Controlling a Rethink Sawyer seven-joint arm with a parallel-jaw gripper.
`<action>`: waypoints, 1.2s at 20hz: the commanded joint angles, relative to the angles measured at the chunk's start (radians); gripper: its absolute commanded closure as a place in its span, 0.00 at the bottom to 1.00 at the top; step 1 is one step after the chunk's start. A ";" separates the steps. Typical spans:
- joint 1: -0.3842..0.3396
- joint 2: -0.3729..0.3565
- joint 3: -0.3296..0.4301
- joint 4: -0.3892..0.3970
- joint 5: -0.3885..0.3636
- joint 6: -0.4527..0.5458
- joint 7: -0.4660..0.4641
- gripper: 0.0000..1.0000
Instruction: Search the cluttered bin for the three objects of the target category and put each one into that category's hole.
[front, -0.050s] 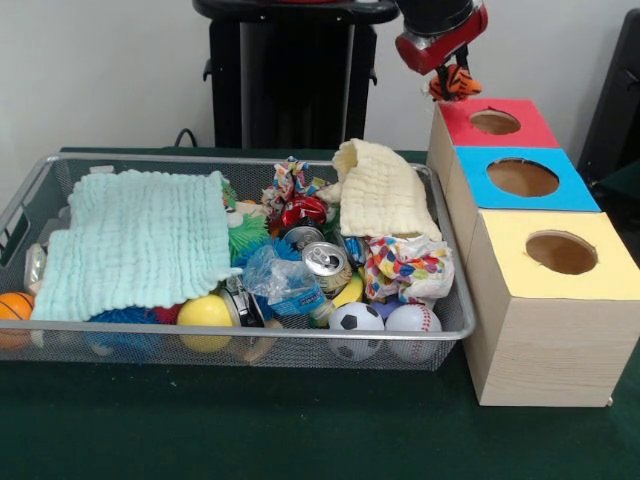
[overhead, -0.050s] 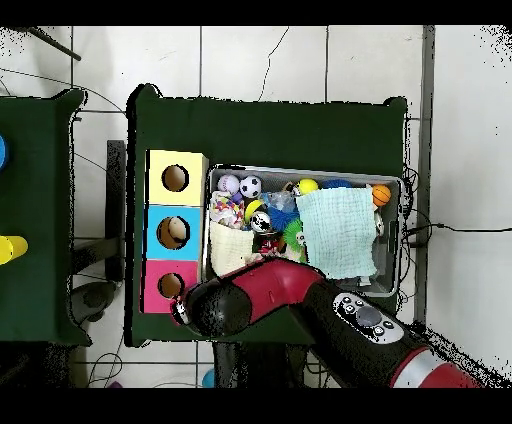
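Clamped in the red-and-black gripper (front, -0.050s: 455, 88): a small orange, black-striped soft toy (front, -0.050s: 458, 84), hanging above the back left corner of the red-topped wooden box (front, -0.050s: 497, 123), not yet over its round hole. Well apart from the wire mesh bin (front, -0.050s: 455, 330) of clutter. Free air over the blue-topped box (front, -0.050s: 524, 178) and yellow-topped box (front, -0.050s: 560, 252); bare green tabletop (front, -0.050s: 250, 425) along the bin's front edge.

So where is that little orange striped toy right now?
In the front view, the orange striped toy hangs in the gripper at the upper right, just left of and above the red box's hole.
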 joint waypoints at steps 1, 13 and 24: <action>-0.004 0.041 -0.013 0.048 -0.008 -0.161 0.122 1.00; -0.018 0.070 0.048 0.051 0.029 -0.280 0.113 1.00; 0.019 0.047 0.009 0.005 -0.027 -0.345 0.096 1.00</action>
